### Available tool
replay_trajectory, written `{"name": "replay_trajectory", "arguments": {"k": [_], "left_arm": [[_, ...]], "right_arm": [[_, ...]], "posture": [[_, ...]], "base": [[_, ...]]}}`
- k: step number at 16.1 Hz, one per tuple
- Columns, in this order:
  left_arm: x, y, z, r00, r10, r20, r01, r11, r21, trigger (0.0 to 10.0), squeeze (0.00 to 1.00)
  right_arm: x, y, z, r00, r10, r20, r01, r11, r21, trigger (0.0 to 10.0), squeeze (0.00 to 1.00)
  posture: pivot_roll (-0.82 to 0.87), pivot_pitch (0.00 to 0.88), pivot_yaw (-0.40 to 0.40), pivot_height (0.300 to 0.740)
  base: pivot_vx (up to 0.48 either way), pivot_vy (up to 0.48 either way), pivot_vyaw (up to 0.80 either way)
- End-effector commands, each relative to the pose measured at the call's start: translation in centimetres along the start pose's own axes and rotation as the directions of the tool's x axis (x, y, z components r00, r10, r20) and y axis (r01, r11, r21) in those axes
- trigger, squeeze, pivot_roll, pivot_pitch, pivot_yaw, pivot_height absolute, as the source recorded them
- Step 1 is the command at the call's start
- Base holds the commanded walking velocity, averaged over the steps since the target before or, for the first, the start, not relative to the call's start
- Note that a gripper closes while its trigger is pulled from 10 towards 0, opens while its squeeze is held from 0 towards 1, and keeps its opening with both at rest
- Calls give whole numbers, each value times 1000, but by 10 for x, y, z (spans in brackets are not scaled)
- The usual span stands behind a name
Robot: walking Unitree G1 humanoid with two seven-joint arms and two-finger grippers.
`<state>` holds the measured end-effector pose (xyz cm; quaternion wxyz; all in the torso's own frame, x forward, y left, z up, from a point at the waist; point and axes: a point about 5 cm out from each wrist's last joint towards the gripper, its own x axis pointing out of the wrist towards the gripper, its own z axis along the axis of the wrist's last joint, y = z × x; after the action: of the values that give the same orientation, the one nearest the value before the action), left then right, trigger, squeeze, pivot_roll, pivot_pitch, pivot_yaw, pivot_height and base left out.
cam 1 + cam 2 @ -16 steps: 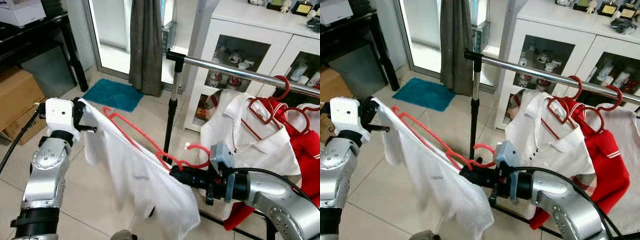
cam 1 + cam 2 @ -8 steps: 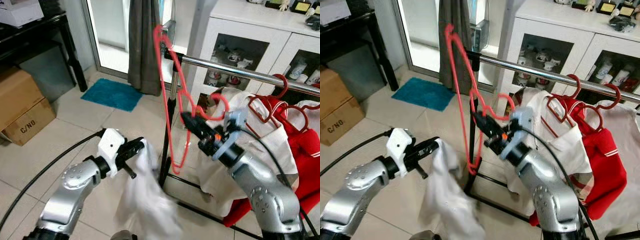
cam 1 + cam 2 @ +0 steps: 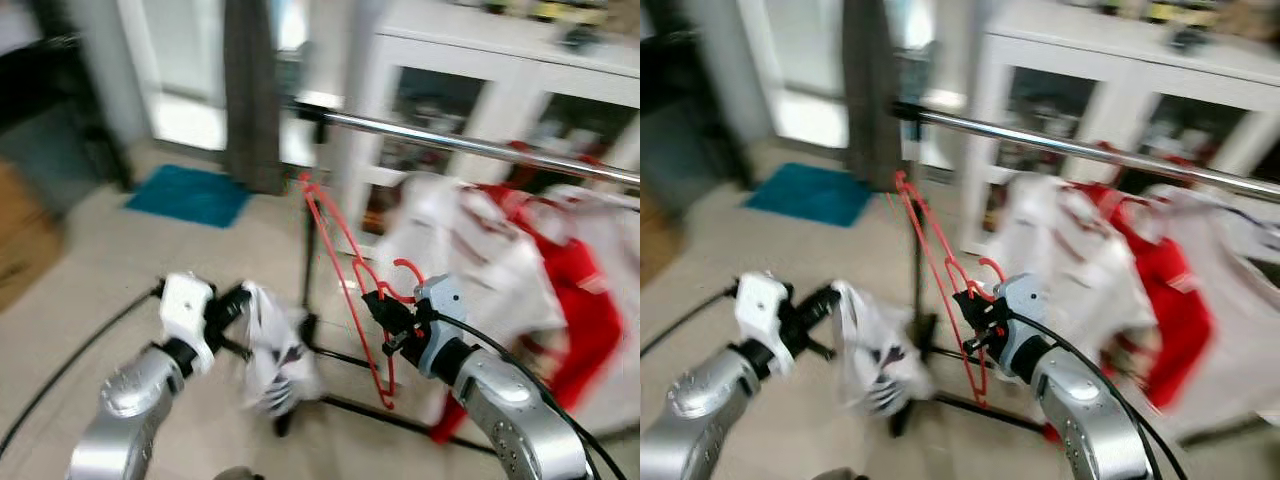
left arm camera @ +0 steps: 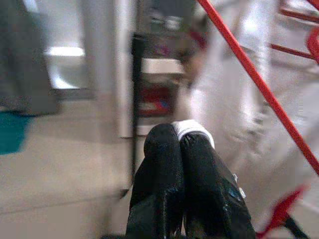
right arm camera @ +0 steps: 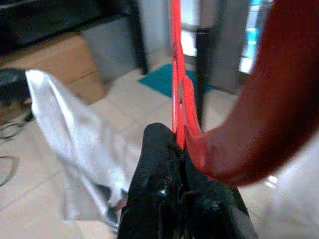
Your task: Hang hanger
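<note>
Left gripper (image 3: 232, 305): near the robot, low over the floor, fingers (image 4: 172, 164) pressed together on a pinch of white garment (image 3: 275, 350), which hangs bunched below them.
Right gripper (image 3: 385, 318): fingers closed tight on the neck of the red hanger (image 3: 345, 265), just under its hook.
Just changed: half a second ago the hanger was raised with its tip above the rail's end; now it has come down and stands nearly upright below the rail, one end up, the other near the floor. The garment has slipped wholly off it and stays with the left gripper. The whole view has also shifted and blurred, so the head is moving.
Meaning for the task: the hanger is bare and not yet hooked; its hook sits well under the rail (image 3: 470, 148), so I judge a lift and a turn are needed.
In the way: the rack's black upright (image 3: 308, 240) just behind the hanger; white and red clothes (image 3: 560, 270) already crowd the rail to the right.
Further off: white cabinet (image 3: 480, 90), grey curtain (image 3: 250, 90), teal mat (image 3: 188, 194).
</note>
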<state>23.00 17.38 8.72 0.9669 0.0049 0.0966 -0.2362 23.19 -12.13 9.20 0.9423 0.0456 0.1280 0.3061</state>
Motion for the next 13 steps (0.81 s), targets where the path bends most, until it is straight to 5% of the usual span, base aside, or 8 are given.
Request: {"name": "replay_trajectory", "arguments": {"k": [1,5,13], "left_arm": [[0,-5,7,1000,-3,24,2,1000,16,10000,0],[3,-7,-2,1000,21,4,-20,999,-43,10000,0],[11,-3,-7,997,50,-55,-51,998,-24,10000,0]], "right_arm": [[-3,-5,2,1000,-23,17,23,1000,-11,10000,0],[-1,-7,1,999,-36,13,36,999,-26,10000,0],[-9,-13,-3,993,-121,12,120,992,46,10000,0]], "posture": [[35,0,-69,740],[10,0,-54,740],[-28,0,-10,740]], "base": [[0,0,-800],[0,0,-800],[0,0,-800]]}}
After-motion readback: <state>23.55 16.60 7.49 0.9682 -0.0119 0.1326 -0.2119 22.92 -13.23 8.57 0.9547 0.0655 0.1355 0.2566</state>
